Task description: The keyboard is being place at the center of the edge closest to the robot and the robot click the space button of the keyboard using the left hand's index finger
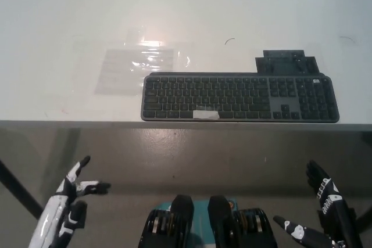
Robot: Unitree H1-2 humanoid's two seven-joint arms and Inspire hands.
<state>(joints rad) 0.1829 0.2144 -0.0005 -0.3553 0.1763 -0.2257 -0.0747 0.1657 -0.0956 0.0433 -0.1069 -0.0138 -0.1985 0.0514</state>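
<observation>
Both hands hang below the near edge of the surface (58, 15), touching nothing. My white left hand (70, 194) sits at about eight o'clock in the head view, fingers mostly curled in and empty, with one finger lifted toward the edge. The black right hand (326, 208) rests at about four o'clock, splayed and also empty.

The keyboard (239, 97) lies flat along the near edge a little right of the centre of the view, its front rim just inside the edge. A dark flat piece (288, 62) sits against its back at one o'clock, and a clear plastic film (139, 62) lies just beside its far left corner at eleven o'clock.

I judge the keyboard to be slim, rigid and fairly light, so on this smooth top it could skate if I push it sideways. It needs no grasp. The contact should be one fingertip coming straight down on the space bar (206, 114), in the front row left of the board's middle. A pale strip marks that key; it may be tape, though the view is too coarse to say. The keys look shallow, so a light press ought to do.
</observation>
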